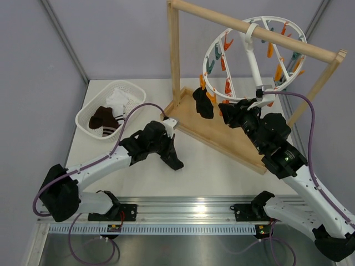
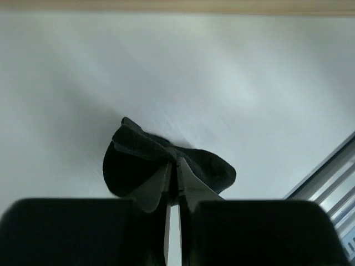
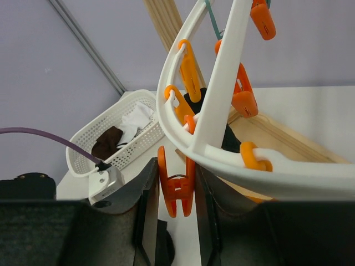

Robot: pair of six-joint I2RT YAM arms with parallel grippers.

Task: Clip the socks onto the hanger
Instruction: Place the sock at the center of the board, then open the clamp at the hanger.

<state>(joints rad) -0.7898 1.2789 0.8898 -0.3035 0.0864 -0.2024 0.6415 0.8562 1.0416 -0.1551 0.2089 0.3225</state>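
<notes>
Left arm: reaches out over the middle of the table (image 1: pixel 222 172). The left gripper (image 2: pixel 173 169) is pinched together on a black sock (image 2: pixel 130 166), its fingertips meeting on a fold near the sock's centre. The sock is bunched and hangs above the white table surface from the fingers. From the top camera I cannot separate this sock from the dark gripper (image 1: pixel 171 159).

Right arm: raised to the lower edge of the hanger (image 1: pixel 253 61). The right gripper (image 3: pixel 176 166) is closed on an orange clip (image 3: pixel 176 191) that dangles from the white ring (image 3: pixel 166 111). One finger (image 3: pixel 147 188) sits on each flat side of the clip, and both look to be in contact with it.

Hanger: hooked over the top bar of the wooden stand (image 1: pixel 173 55), with the ring tilted steeply and orange and teal clips spaced around it. A second black sock (image 1: pixel 203 104) hangs from a clip at the ring's lower left, above the stand's base board.

Basket (image 1: pixel 133 88): white mesh, at the far left of the table, well apart from both grippers. It holds a dark brown sock (image 1: pixel 102 117), a white sock (image 1: pixel 117 98) and a striped piece at the near end. The right wrist camera also shows the basket (image 3: pixel 119 138) beyond the ring.
</notes>
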